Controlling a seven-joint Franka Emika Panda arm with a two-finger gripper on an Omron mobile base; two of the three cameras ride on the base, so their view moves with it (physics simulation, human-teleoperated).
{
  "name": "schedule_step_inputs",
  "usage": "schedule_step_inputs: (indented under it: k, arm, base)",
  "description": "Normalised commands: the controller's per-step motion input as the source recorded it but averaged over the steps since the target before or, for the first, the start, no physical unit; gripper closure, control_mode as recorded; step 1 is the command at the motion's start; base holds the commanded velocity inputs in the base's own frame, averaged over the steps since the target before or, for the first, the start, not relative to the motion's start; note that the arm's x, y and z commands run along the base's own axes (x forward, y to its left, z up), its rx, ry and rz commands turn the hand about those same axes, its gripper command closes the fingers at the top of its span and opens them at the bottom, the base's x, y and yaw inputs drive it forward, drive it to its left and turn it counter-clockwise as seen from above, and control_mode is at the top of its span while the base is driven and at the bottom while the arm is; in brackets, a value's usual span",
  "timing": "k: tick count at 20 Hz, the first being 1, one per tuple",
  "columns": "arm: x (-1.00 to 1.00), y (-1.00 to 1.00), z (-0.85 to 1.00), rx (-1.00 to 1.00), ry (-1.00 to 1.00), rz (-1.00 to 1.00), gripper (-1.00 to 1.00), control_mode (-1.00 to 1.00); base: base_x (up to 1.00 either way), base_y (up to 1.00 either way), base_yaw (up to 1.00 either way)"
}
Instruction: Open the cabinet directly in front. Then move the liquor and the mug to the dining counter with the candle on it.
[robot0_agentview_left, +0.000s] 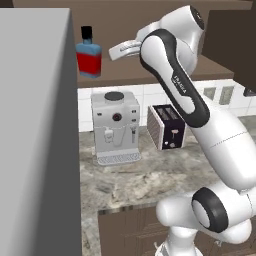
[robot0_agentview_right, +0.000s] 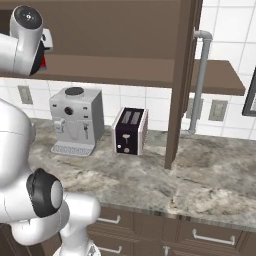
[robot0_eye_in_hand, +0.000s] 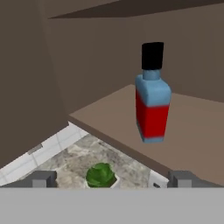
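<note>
The cabinet (robot0_agentview_left: 150, 75) stands open, its right door (robot0_agentview_right: 182, 75) swung out edge-on with a silver bar handle (robot0_agentview_right: 200, 80). On its shelf the liquor (robot0_agentview_left: 89, 54) stands upright: blue glass, red label, black cap. My gripper (robot0_agentview_left: 115, 51) hovers just right of the bottle at shelf height, pointing at it. In the hand view the liquor (robot0_eye_in_hand: 152, 98) is ahead and slightly right, some way beyond my gripper (robot0_eye_in_hand: 113, 179), which is open and holds nothing. The mug, the candle and the dining counter are out of view.
Below the shelf, a silver coffee machine (robot0_agentview_left: 116, 125) and a dark toaster (robot0_agentview_left: 167, 127) stand on the marbled countertop (robot0_agentview_left: 150, 175). A tall grey panel (robot0_agentview_left: 35, 130) blocks the left side. A green plant (robot0_eye_in_hand: 101, 175) sits on the counter beneath the hand.
</note>
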Motion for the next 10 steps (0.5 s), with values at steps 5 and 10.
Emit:
schedule_step_inputs:
  k: [5, 10]
  arm:
    - [0.24, 0.14, -0.05, 0.0, 0.0, -0.02, -1.0, -1.0]
    - [0.25, 0.14, -0.1, 0.0, 0.0, -0.02, -1.0, -1.0]
  base:
    - [0.0, 0.0, 0.0]
    - [0.0, 0.0, 0.0]
